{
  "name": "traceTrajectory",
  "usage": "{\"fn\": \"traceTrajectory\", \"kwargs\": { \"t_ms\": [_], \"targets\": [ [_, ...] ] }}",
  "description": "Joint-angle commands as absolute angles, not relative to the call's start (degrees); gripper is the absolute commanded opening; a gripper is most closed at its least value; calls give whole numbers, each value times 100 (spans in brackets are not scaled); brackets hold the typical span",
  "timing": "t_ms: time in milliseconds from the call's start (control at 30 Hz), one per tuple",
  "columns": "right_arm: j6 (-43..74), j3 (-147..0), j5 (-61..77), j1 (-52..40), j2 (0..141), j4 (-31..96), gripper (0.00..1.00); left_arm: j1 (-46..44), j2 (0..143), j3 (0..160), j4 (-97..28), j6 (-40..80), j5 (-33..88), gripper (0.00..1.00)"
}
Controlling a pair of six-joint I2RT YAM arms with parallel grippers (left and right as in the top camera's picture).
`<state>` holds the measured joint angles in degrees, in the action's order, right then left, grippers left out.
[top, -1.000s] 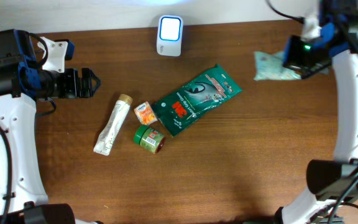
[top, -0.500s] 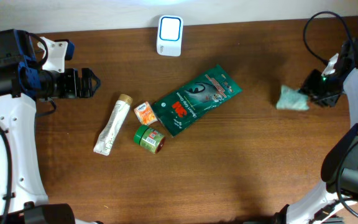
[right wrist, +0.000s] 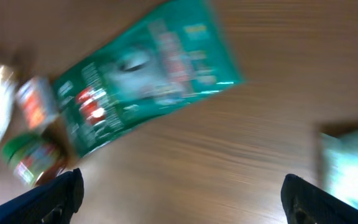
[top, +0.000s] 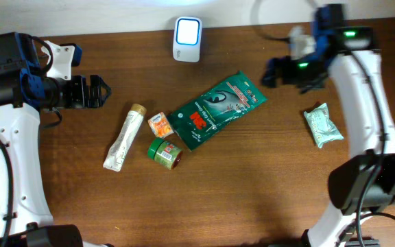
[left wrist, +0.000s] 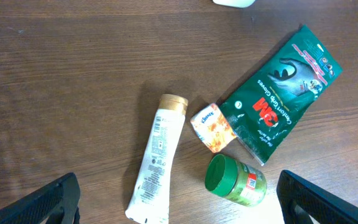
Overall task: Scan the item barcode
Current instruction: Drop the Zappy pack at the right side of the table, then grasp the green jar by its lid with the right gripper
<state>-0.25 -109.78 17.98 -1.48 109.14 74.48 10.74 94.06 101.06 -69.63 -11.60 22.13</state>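
Pale green packet point(top: 322, 125) newly on table point(top: 252, 199)

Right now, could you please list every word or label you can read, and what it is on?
"3M": on the green glove packet.
"Comfort Grip Gloves": on the same packet, beside the logo.
Tube, orange packet and green jar: print too small to read.
Pale green packet: too small to read.
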Motion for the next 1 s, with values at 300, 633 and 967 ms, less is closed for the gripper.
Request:
{"fn": "traceTrajectory", "kwargs": {
  "t_ms": [300,633,967],
  "targets": [
    [-622,-11002,1514,-3194,11789,6984,94,1105,9321,10193,-6960,-1253,2272,99],
    [-687,-11002,1474,-3970,12361,6584,95,1105,9321,10193,-6783,-1251,2294,99],
    [-709,-11002,1481,-4121,12499,6337,90,2488,9314,10519,-6722,-517,2536,99]
  ]
}}
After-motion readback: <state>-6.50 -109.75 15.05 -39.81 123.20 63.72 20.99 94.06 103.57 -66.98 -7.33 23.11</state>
